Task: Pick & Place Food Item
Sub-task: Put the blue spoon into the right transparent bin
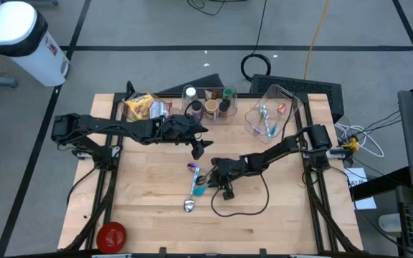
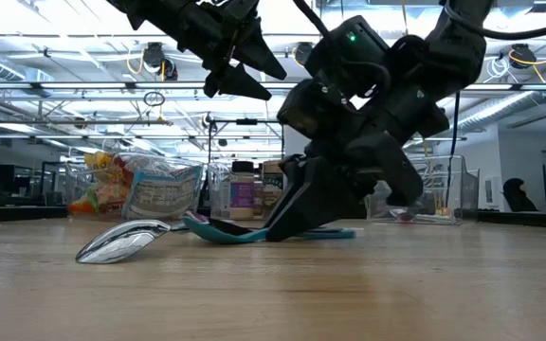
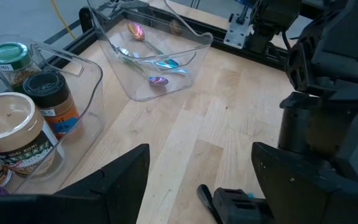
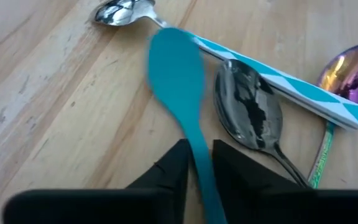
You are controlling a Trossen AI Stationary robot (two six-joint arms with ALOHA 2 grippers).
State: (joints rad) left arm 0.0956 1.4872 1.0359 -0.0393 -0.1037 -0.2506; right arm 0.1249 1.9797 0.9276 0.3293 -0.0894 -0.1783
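From above, mid-table, we see the right gripper (image 1: 219, 179) low over a small cluster of cutlery, with the teal spoon (image 1: 198, 188) just beside it toward the left arm; its long axis runs roughly across the table, toward the silver spoon (image 1: 188, 206) lying nearer the front edge. The left gripper (image 1: 199, 148) hangs higher and a little farther back, so we judge the right arm the nearer one for the lift

At table height, we see the right gripper (image 2: 297, 213) tipped down onto the wood, its fingers meeting the teal spoon (image 2: 218, 229) at the handle end, bowl pointing away from it

Through the left wrist camera, we find that arm's fingers (image 3: 120, 180) spread wide with nothing between them, looking toward the clear bin (image 3: 157, 59) of cutlery and the spice jars (image 3: 51, 99)

Through the right wrist camera, the teal spoon (image 4: 178, 68) runs straight out from the fingers (image 4: 169, 168), which pinch its handle from both sides; a dark spoon (image 4: 248, 112) lies just beside it, so the lift must go straight up along that axis
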